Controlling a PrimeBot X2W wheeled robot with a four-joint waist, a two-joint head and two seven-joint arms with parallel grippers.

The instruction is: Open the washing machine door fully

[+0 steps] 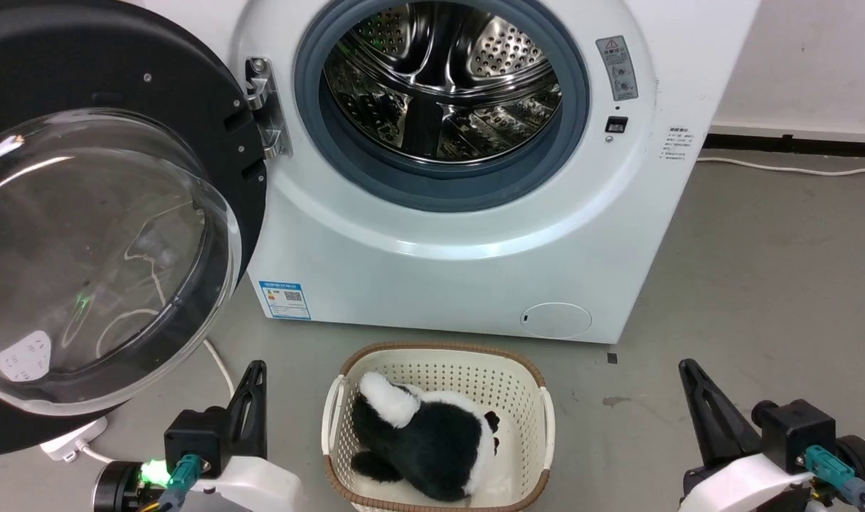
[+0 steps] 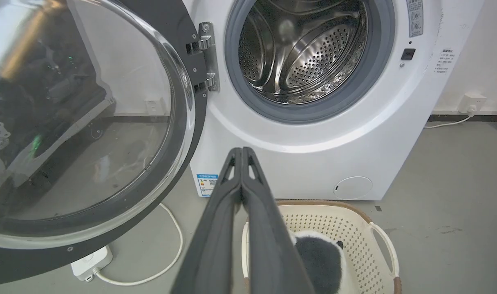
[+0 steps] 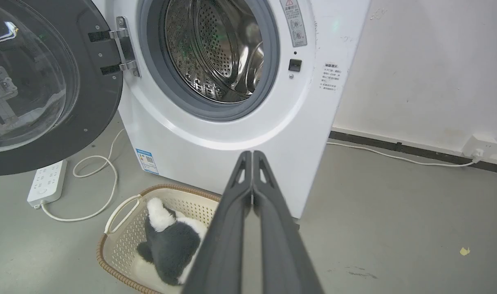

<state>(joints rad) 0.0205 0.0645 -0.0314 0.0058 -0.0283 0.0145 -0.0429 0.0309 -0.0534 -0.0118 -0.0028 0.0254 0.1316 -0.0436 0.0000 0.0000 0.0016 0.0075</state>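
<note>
The washing machine door [image 1: 98,235], a big black disc with a bulging clear glass bowl, stands swung wide to the left on its hinge [image 1: 265,107]; it also shows as the door [image 2: 81,122] and the door [image 3: 40,85]. The steel drum [image 1: 439,78] lies exposed. My left gripper [image 1: 256,370] is low at the lower left, shut, just right of the door's lower rim and apart from it. In its own wrist view the left gripper [image 2: 241,150] has its fingers pressed together. My right gripper [image 1: 687,368] is at the lower right, shut and holding nothing, as the right gripper [image 3: 252,153] shows.
A cream basket [image 1: 539,384] holding a black-and-white plush toy [image 1: 422,437] sits on the grey floor between my grippers, before the white machine [image 1: 475,270]. A white power strip [image 3: 47,182] and cord [image 3: 97,192] lie under the door. A wall socket [image 3: 479,146] is at the right.
</note>
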